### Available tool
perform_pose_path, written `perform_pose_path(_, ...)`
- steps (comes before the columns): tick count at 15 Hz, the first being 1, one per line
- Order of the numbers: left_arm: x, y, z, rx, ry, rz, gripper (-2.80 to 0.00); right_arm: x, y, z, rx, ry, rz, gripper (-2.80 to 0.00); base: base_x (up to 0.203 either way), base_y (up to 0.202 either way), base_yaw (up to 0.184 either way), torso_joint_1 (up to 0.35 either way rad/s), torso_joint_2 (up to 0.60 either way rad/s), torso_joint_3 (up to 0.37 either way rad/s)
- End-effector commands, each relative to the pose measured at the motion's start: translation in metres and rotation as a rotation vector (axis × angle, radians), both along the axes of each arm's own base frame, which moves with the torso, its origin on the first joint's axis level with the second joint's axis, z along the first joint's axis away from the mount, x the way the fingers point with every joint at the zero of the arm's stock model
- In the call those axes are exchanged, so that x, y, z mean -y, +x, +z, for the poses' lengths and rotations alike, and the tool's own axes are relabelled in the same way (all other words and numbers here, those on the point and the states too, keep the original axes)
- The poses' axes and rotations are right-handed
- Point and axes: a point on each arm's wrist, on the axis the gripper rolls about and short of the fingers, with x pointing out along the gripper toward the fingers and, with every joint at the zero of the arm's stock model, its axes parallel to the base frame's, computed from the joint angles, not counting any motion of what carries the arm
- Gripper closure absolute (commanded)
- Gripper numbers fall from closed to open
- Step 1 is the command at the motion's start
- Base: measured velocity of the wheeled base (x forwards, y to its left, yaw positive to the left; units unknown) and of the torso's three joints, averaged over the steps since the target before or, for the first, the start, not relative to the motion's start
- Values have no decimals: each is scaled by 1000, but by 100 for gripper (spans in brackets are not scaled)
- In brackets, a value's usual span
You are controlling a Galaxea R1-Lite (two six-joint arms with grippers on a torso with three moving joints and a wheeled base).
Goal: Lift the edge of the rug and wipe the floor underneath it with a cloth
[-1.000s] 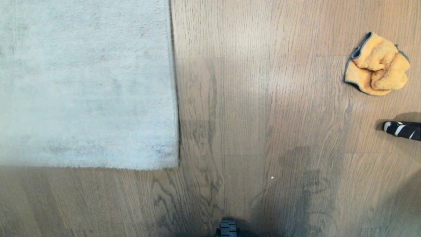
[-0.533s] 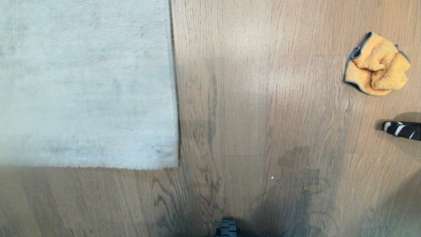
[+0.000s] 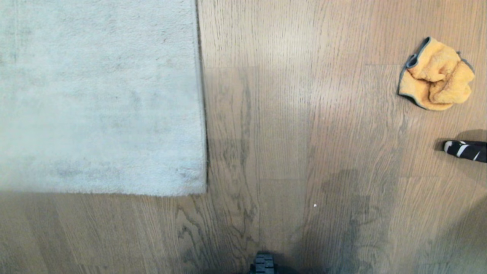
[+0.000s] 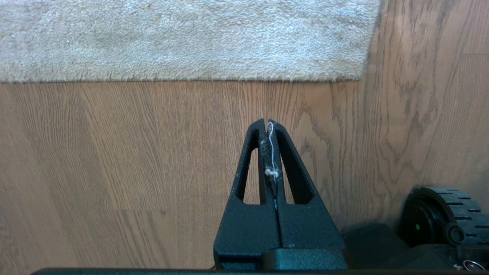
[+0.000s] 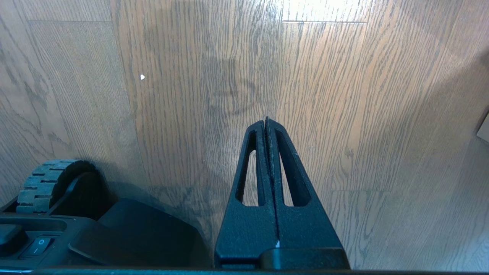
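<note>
change: we find none across the head view | cloth point(image 3: 435, 74): we see it in the same upper-right spot | rug point(image 3: 99, 95): we see its edge point(image 3: 203, 114) where it was, upper left

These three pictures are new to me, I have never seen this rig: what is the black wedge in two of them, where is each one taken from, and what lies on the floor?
The top-down picture comes from a camera on the robot's head; the other two come from cameras on its wrists, looking along each arm's grasping tool. The black wedge is that tool: two fingers pressed together. The left tool is shut, holding nothing except a bit of white lint, and points toward the near edge of the pale grey-beige short-pile rug. The right tool is shut and empty over the bare brown wood-grain plank floor. Neither arm shows in the head view. There, the rug lies flat on the robot's left, and the crumpled orange terry cloth with dark trim lies far right. Below it is a black-and-white striped object that I cannot identify. The ribbed black wheel belongs to the robot's base.
</note>
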Motion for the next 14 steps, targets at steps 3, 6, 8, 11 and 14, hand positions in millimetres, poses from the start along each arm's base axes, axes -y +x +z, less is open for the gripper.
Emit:
perform_pose_path(3,0,0,0,-1,-1,2,0,0,0,0,-5,-1,0,0,0,0,0,0,0,0)
perform_pose_path(6,0,0,0,0,-11,2,0,0,0,0,-4,-1,0,0,0,0,0,2,0,17)
perform_pose_path(8,0,0,0,0,-14,4,0,0,0,0,-5,-1,0,0,0,0,0,3,3,134)
perform_pose_path(11,0,0,0,0,-45,10,0,0,0,0,-5,-1,0,0,0,0,0,3,4,183)
perform_pose_path(14,0,0,0,1,-52,16,0,0,0,0,-5,-1,0,0,0,0,0,2,1,201)
